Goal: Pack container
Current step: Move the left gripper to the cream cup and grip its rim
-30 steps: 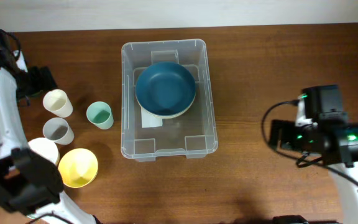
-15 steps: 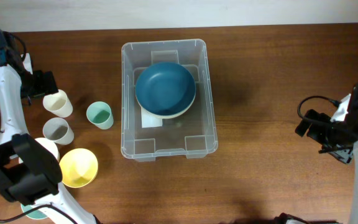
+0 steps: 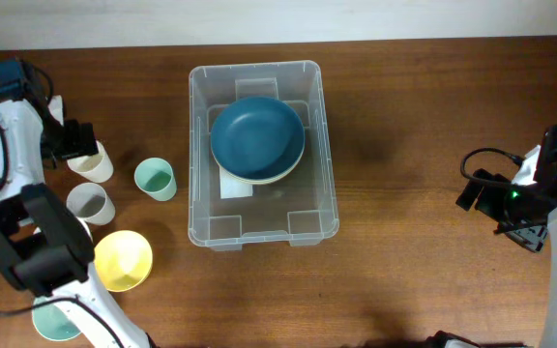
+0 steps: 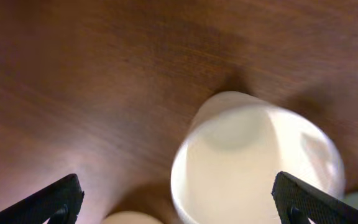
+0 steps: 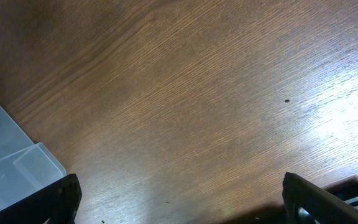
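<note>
The clear plastic container [image 3: 259,218] stands mid-table and holds a dark blue bowl [image 3: 257,137] stacked on a cream bowl. My left gripper [image 3: 77,141] is open at the far left, right above a cream cup [image 3: 93,164]. In the left wrist view the cream cup [image 4: 260,162] is upright between the open fingers [image 4: 179,205], nearer the right one. My right gripper [image 3: 479,194] is open and empty over bare table to the right of the container. The right wrist view shows its fingers [image 5: 182,202] and a container corner [image 5: 11,168].
Left of the container stand a green cup [image 3: 155,179], a grey cup [image 3: 90,203], a yellow cup [image 3: 121,261] and a teal cup [image 3: 54,321] at the bottom edge. The left arm covers part of this group.
My right arm has pulled back to the right, away from the container, and then held still. My left gripper has shifted slightly right and nearer, over the cream cup.
</note>
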